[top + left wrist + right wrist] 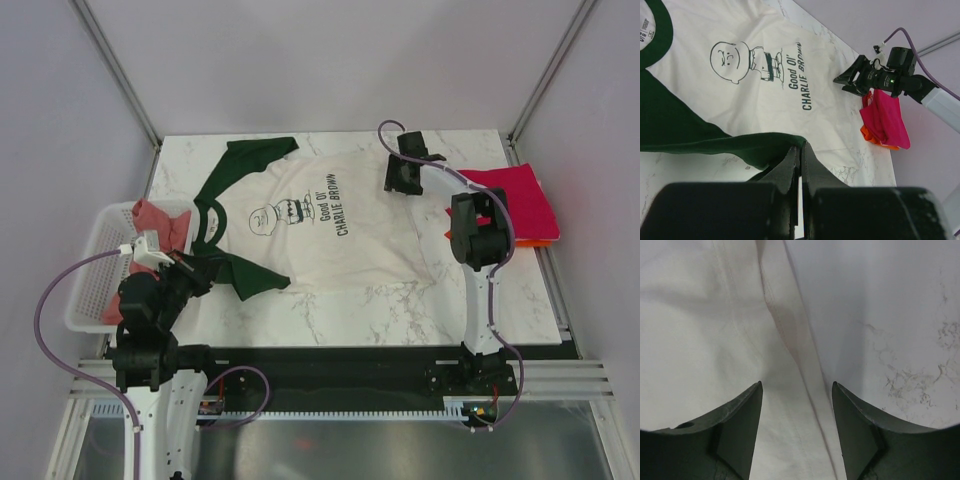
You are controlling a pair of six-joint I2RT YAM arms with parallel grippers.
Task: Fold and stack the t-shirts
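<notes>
The cream t-shirt (330,225) with the Charlie Brown print lies spread flat on the marble table (400,310). My left gripper (205,268) is shut on its near dark green sleeve (740,147), the cloth pinched at the fingertips (801,146). Over the shirt's far right hem, my right gripper (400,175) is open, and the cream hem edge (790,340) runs between its fingers (797,385), which hold nothing. Folded magenta (515,195) and orange (540,240) tees lie stacked at the table's right edge. A salmon-pink tee (160,225) sits in the basket.
The white lattice basket (95,270) stands at the left edge of the table beside my left arm. Grey walls and metal frame posts enclose the table at the back and sides. Bare marble (900,340) shows to the right of the hem.
</notes>
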